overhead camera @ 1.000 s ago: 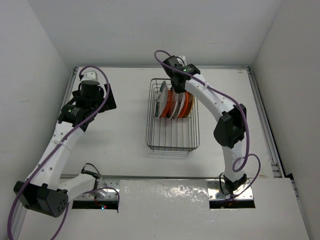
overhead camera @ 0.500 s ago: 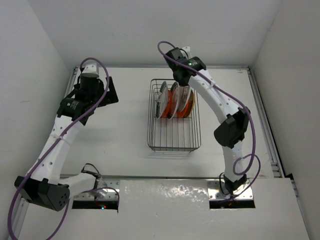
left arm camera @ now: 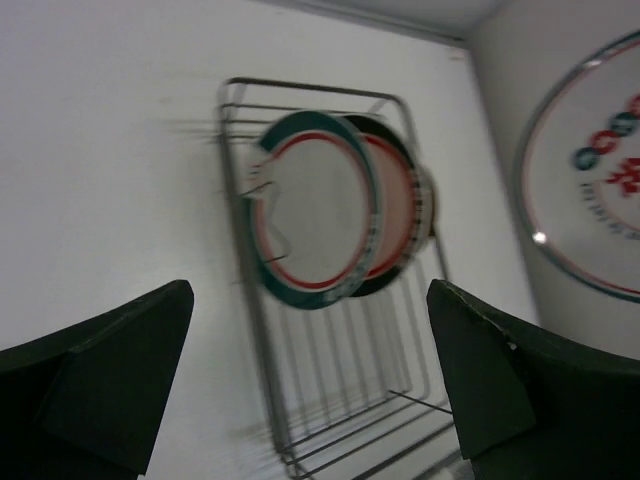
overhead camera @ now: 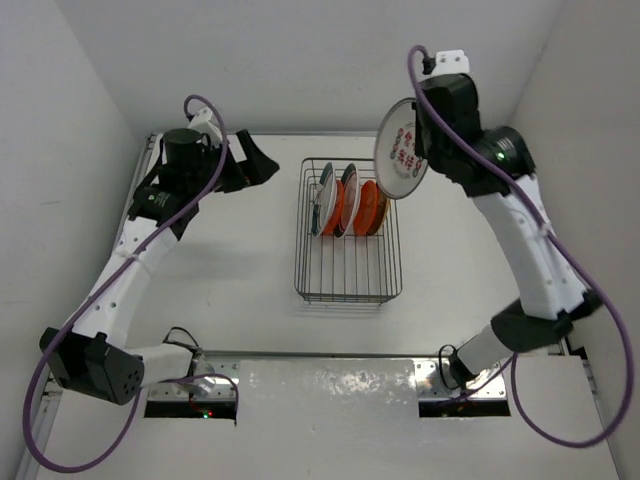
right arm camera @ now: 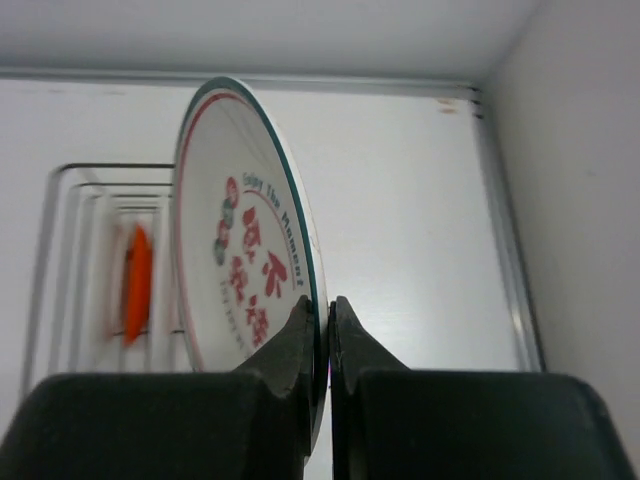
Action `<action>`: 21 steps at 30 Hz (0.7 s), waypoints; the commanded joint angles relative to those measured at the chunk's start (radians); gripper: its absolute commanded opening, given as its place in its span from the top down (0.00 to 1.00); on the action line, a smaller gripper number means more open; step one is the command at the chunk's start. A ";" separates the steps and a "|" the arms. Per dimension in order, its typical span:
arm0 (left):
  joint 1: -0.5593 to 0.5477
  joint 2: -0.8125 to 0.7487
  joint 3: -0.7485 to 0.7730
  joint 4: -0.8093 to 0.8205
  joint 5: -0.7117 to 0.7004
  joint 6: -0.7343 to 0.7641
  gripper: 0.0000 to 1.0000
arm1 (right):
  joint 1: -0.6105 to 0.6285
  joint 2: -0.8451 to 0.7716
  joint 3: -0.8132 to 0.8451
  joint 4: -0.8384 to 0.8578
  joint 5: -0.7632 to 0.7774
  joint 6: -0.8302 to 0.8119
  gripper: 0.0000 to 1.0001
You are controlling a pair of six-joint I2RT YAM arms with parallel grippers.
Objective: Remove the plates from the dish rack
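My right gripper [overhead camera: 425, 150] [right arm camera: 322, 305] is shut on the rim of a white plate [overhead camera: 400, 150] [right arm camera: 240, 250] with a green rim and red marks, held high above the dish rack's right side. The dark wire dish rack [overhead camera: 347, 280] [left arm camera: 330, 400] holds several plates on edge at its far end: white green-rimmed ones [overhead camera: 323, 203] [left arm camera: 315, 215] and orange ones [overhead camera: 370, 210]. My left gripper [overhead camera: 262, 165] [left arm camera: 310, 390] is open and empty, left of the rack and facing it. The lifted plate also shows at the right edge of the left wrist view [left arm camera: 590, 180].
White side walls [overhead camera: 70, 150] and a back wall enclose the table. A metal rail [overhead camera: 525, 230] runs along the right edge. A white panel [overhead camera: 330, 400] covers the near edge between the arm bases.
My right gripper has lifted the white plate out of the rack, up and to the right. My left gripper has swung right toward the rack.
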 commanded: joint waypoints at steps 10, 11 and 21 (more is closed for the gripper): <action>-0.008 0.144 0.023 0.402 0.467 -0.191 0.13 | -0.005 -0.145 -0.311 0.537 -0.947 0.253 1.00; -0.007 0.146 0.009 0.403 0.478 -0.195 0.19 | -0.005 -0.136 -0.331 0.571 -0.952 0.281 1.00; 0.113 0.063 -0.083 0.267 0.198 -0.249 1.00 | -0.027 -0.015 -0.320 0.429 -0.753 0.231 0.10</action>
